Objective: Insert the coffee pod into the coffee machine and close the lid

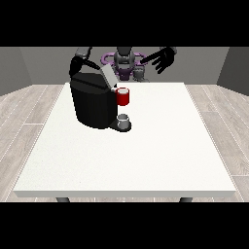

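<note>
Grey walls and a pale wood-plank floor surround a large white rectangular table (pixel 146 160), seen from across it w/ the robot small at the far edge. A small grey cup-shaped thing (pixel 124 118) sits on the round black base at the front of the black boxy coffee machine (pixel 93 104); can't tell whether it is the coffee pod, so just a grey thing. Directly above it, at the machine's front-right face, is a red thing at the machine (pixel 123 97), w/ a light rim on top. The machine stands on the table's far-left part, approx. between the left edge and centre. Its light grey flat lid (pixel 108 76) is tilted up and back, i.e. open, rising from the top right corner of the body. The hand at the view's left (pixel 78 64) is black, just behind and above the machine's top left, near the lid's rear; can't tell how its fingers lie, and contact w/ the machine can't be judged. The hand at the view's right (pixel 163 59) is raised above the far table edge, well apart from the machine, fingers spread straight and holding nothing. The robot's grey and purple torso (pixel 124 62) shows between the two arms.
</note>
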Motion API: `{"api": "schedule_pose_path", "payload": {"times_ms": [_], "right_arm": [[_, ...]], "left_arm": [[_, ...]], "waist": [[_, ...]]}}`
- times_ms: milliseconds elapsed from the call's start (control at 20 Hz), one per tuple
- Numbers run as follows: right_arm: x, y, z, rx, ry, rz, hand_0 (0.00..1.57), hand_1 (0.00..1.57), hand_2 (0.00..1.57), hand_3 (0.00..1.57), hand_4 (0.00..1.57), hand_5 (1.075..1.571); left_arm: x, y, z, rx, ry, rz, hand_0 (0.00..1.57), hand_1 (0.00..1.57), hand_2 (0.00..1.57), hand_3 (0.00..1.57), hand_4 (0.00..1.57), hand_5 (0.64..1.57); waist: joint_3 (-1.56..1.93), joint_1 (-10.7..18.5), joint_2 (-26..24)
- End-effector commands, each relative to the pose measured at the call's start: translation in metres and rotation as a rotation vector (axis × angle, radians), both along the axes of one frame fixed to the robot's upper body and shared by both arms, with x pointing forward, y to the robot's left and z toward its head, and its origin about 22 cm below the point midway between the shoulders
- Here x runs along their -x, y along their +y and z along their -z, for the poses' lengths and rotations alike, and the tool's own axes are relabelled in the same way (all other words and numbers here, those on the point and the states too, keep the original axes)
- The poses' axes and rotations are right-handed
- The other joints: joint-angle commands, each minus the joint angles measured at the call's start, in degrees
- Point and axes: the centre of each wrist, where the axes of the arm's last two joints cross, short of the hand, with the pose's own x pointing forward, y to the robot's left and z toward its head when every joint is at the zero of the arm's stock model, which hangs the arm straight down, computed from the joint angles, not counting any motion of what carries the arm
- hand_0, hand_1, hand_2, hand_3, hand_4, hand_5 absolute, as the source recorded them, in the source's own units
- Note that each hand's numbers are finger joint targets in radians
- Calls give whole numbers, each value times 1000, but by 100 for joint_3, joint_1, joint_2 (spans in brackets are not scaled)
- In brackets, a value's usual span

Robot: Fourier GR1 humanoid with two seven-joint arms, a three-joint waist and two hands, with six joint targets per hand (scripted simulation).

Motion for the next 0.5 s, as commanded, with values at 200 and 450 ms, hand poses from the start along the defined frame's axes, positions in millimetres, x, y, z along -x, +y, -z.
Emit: {"api": "schedule_pose_path", "payload": {"times_ms": [200, 450], "right_arm": [[3, -1, -14, -7, -10, -101, 0, 0, 0, 0, 0, 1571], [-22, -23, -49, 65, -89, -136, 0, 0, 0, 0, 251, 1571]], "left_arm": [[77, -16, 125, 274, 258, -46, 0, 0, 0, 0, 393, 1571], [61, -8, 96, 286, 252, -18, 0, 0, 0, 0, 386, 1571]], "waist": [[12, 757, -1140], [15, 1127, -889]]}}
